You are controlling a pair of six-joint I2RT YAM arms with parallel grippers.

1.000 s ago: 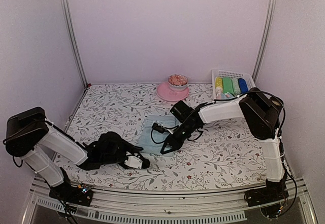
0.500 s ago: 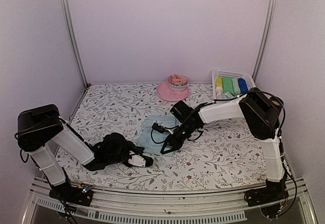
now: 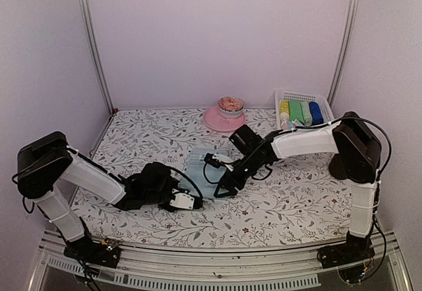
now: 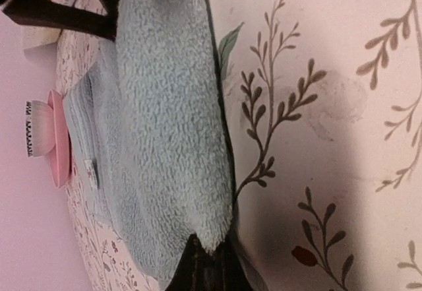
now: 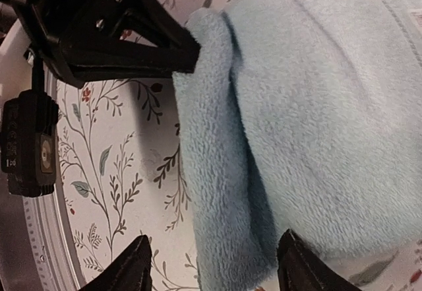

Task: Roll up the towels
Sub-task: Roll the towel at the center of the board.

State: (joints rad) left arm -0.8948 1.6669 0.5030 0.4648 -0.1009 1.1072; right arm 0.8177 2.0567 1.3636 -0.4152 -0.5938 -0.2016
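Observation:
One pale blue towel (image 3: 206, 169) lies mid-table, its near edge turned over into a thick fold (image 5: 214, 172). My left gripper (image 3: 196, 202) is shut on one end of that fold, and its black fingers (image 4: 208, 268) pinch the fabric tip. The right wrist view shows the same pinch at the fold's far end (image 5: 198, 40). My right gripper (image 3: 221, 190) is open at the other end, with the fold (image 4: 171, 106) between its two fingertips (image 5: 135, 268) and nothing gripped.
A pink plate (image 3: 212, 119) carrying a small patterned bowl (image 3: 231, 103) stands at the back centre. A white basket (image 3: 302, 96) at the back right holds rolled yellow, green and blue cloths. Flowered tablecloth surrounds the towel.
My right gripper has opened and let go of the towel. My left gripper shut and moved right and forward along the towel's near edge, which is now folded over.

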